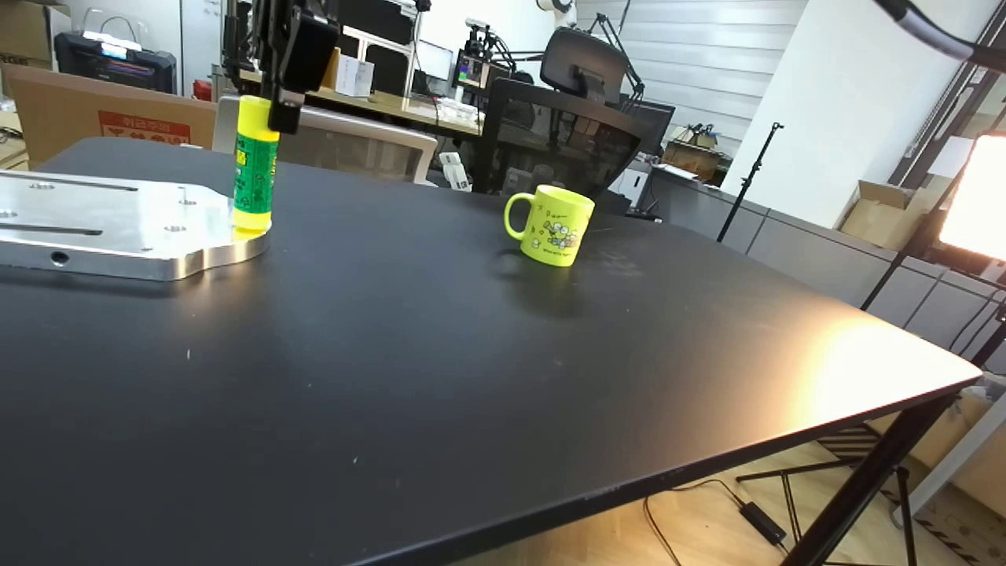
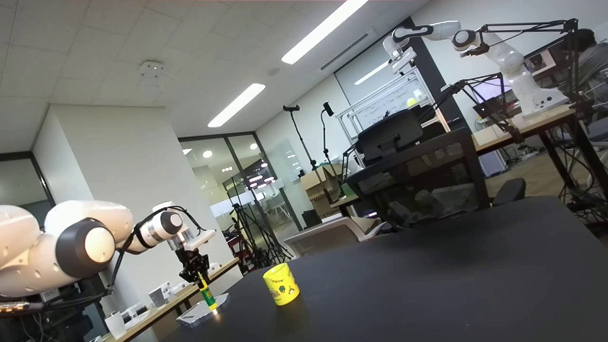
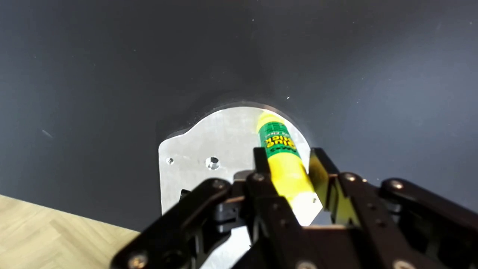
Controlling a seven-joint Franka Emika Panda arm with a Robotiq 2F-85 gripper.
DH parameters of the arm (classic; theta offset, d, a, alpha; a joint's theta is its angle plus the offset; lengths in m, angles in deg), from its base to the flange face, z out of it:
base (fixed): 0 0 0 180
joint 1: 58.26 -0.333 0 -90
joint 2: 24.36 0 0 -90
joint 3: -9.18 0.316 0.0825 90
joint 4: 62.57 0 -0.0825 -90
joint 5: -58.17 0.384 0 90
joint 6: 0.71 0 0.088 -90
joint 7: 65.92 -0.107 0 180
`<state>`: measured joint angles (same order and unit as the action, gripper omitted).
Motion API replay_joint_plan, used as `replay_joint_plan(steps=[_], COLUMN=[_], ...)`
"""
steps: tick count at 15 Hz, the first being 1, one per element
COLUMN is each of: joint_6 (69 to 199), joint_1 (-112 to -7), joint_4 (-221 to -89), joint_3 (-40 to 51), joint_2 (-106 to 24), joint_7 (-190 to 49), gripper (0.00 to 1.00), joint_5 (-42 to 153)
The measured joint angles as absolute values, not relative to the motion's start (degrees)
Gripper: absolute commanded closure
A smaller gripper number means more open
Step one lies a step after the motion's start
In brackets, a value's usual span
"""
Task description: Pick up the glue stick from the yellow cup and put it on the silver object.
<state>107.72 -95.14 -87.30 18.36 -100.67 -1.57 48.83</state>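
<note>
The silver plate (image 1: 118,208) lies flat on the dark table (image 1: 432,377), and the glue stick (image 1: 255,169), yellow with a green label, stands upright on it, close to the plate's rounded edge. Above that same edge the pincer (image 3: 289,157) points down, one finger (image 3: 327,164) on each side of the stick's upper end. Its opening is narrow, close to the stick's own width, and whether both fingers touch the stick cannot be told. The yellow cup (image 1: 554,228) stands upright on the table, well apart from the plate, with printed figures showing in both exterior views. In an exterior view the white arm (image 2: 109,218) that bears the pincer ends over the plate. Past the plate, beyond the table, a cardboard box (image 1: 55,102) with red print shows.
</note>
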Motion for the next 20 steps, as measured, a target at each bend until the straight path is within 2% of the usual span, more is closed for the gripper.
replay_joint_plan(steps=[5,6,7,13,14,20], joint_6=[107.4,107.4,107.4,107.4,107.4,107.6], joint_1=[-95.2,-95.2,-95.2,-95.2,-95.2,-95.3], joint_4=[-87.0,-86.9,-86.7,-85.8,-85.7,-84.8], joint_3=[18.3,18.3,18.3,18.2,18.2,18.3], joint_2=[-101.0,-101.1,-101.2,-101.6,-101.6,-101.1], joint_7=[-1.5,-1.5,-1.5,-1.5,-1.5,-1.6], gripper=[0.92,0.52,0.42,0.03,0.00,0.00], joint_5=[49.2,49.3,49.3,50.3,50.4,50.3])
